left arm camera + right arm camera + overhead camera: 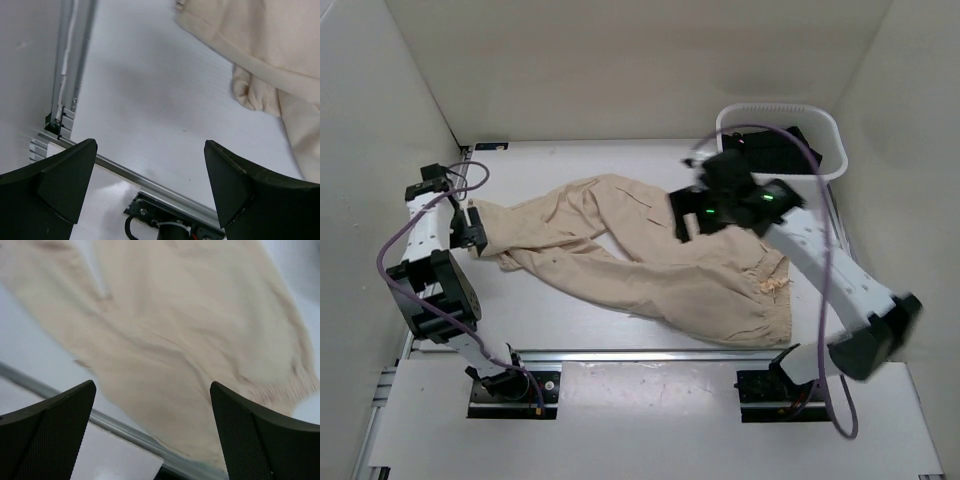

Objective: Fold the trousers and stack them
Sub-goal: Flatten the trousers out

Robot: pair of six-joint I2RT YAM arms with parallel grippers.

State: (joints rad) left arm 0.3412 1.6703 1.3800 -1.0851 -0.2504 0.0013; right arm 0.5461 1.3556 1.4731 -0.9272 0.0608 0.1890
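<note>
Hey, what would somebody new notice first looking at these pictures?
The beige trousers sprawl unfolded across the middle of the table. The right gripper hovers open above them. A white basket holding black garments sits at the far right corner.

The long beige cotton trousers [650, 265] sprawl across the middle of the white tabletop [570, 165], from near the left wall [380, 150] to the near-right edge. Bare strips run behind them along the back wall, and in front of them at near left up to the aluminium rail [640, 353]. The white plastic basket [780, 106] of black garments [770, 152] blocks the far right corner. The left pincer [150, 165], fingers spread, hangs over bare surface beside the cloth's edge. The right pincer [152, 405], also spread, has cloth beneath it.
</note>
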